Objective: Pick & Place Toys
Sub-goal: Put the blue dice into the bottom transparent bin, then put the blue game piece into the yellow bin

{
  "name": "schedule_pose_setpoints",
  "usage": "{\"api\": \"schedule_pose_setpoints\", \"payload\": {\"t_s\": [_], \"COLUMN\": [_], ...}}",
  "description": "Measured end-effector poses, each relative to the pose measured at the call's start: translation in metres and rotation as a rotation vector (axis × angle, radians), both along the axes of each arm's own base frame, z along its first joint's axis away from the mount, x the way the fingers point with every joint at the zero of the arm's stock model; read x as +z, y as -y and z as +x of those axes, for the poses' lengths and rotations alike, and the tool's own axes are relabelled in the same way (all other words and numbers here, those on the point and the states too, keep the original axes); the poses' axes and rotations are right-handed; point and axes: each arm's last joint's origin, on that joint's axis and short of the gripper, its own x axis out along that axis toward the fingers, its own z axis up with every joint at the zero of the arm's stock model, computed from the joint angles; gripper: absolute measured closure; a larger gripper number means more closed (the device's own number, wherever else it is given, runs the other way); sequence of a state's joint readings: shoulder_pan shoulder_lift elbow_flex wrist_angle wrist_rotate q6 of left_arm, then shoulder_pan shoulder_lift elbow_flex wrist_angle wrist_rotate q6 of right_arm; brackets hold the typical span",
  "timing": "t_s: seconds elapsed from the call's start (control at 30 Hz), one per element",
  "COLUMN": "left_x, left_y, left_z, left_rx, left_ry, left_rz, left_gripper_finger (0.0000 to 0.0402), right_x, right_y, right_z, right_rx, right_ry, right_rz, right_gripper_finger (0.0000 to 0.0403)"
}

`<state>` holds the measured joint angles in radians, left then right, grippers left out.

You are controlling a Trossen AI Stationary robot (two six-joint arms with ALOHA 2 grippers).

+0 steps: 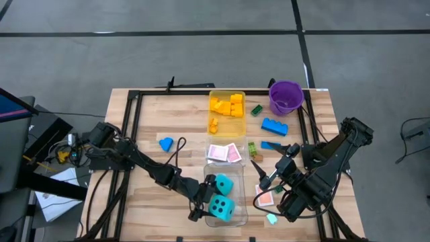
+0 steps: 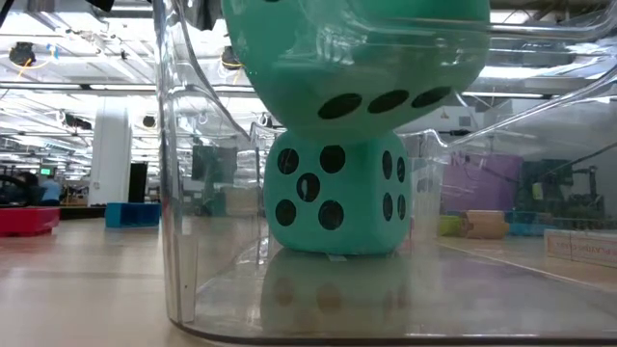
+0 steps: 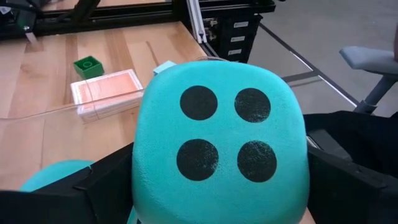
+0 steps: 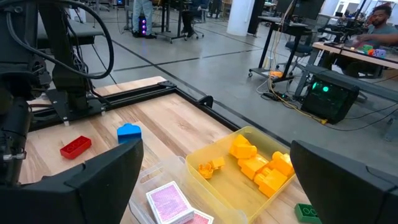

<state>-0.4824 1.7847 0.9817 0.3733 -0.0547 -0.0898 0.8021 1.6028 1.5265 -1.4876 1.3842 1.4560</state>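
High view: two cyan dice [image 1: 222, 197], one in left pincer [image 1: 213, 205].

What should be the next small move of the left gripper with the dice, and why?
Probably lower it slightly, then release. The left gripper holds the cyan black-dotted foam die between its fingers, above the second cyan die inside the clear rectangular plastic tray. The right gripper waits open nearby.

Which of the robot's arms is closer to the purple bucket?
The right. Its pincer hangs toward the table's near edge from the purple bucket, on the same side; the left pincer holds a cyan die farther off, near the table's middle.
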Motion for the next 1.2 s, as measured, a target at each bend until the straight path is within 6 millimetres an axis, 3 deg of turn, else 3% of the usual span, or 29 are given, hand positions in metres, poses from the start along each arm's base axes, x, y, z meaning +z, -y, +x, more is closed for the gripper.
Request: {"api": "schedule_pose_setpoints", "payload": {"t_s": [1.2], "left_x": [0.0012], "left_y": [0.0016], "left_z": [-0.0003], "left_rx": [-0.001], "left_ry": [0.010], "left_rz": [-0.010], "left_gripper_finger": [0.0002], "right_x": [-0.0001], "right_y": [0.0000], "right_z": [0.0000], "right_rx": [0.000], "right_ry": [-0.001], "right_rz": [0.003], "right_gripper_finger": [0.0005]}}
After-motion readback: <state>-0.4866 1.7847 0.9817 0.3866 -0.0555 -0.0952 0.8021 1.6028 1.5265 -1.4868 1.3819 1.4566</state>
